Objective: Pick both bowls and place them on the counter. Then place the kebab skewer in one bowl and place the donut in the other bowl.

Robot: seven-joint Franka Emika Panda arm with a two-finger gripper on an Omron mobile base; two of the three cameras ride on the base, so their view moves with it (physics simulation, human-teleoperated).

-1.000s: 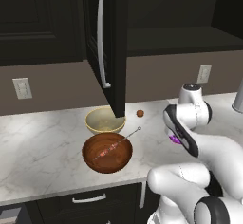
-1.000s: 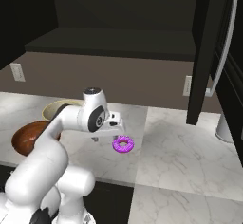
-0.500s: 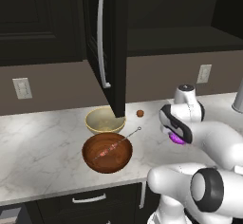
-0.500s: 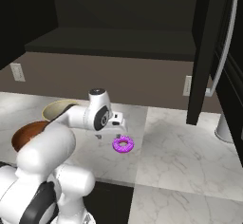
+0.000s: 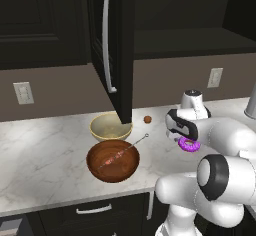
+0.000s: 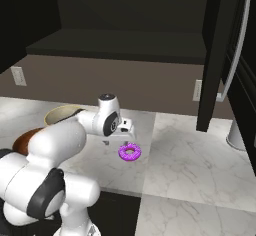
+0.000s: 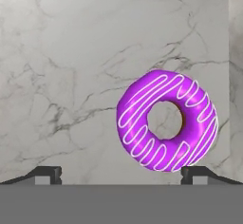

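Hand view: we see the donut [image 7: 167, 120] flat on the counter [image 7: 71, 76], right of centre, purple icing with thin white stripes.
Gripper: our gripper [image 7: 121, 173] is spread wide with nothing between the tips; the right fingertip [image 7: 193, 172] sits just below the donut's edge.
Right base view: our gripper [image 6: 116, 139] hangs beside the donut [image 6: 130, 152], to its left and slightly above the marble.
Dark bowl: the reddish-brown bowl [image 5: 113, 160] stands near the counter's front edge with the kebab skewer [image 5: 121, 153] lying in it, looped end sticking out over the rim.
Cream bowl: the pale bowl [image 5: 110, 127] stands just behind the dark one.
Brown ball: a small brown ball [image 5: 147, 119] lies farther back, near the wall.
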